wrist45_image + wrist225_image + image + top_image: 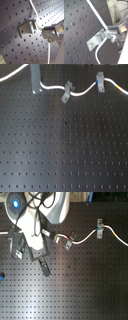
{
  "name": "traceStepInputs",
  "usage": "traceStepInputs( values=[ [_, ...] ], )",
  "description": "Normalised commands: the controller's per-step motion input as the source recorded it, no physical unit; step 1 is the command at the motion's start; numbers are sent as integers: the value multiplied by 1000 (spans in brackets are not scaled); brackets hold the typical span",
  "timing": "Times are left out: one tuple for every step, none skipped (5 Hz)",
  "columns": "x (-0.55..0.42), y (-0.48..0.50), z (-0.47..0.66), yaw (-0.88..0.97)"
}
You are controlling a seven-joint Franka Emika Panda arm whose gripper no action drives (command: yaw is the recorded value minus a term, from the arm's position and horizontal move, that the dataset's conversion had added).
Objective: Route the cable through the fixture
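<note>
Your hand (44, 32) is clamped on the cable (84, 91), which crosses the top of the first exterior view, at the fixture (27, 28); tugging sideways could pop it out.

Glossy white cable (85, 91), matt perforated board (64, 149)

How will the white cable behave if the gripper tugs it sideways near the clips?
Probably floppy: the cable sags in waves between clips in the first exterior view. Likely slippery, since it looks glossy. It should slide through the slanted clip rather than lift, though how tightly the clip holds it is unclear.
</note>
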Motion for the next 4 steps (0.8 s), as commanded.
traceStepInputs(
  values=[
    [-11, 12, 255, -485],
    [61, -124, 145, -511],
    [67, -87, 1, -342],
    [308, -114, -123, -303]
  ],
)
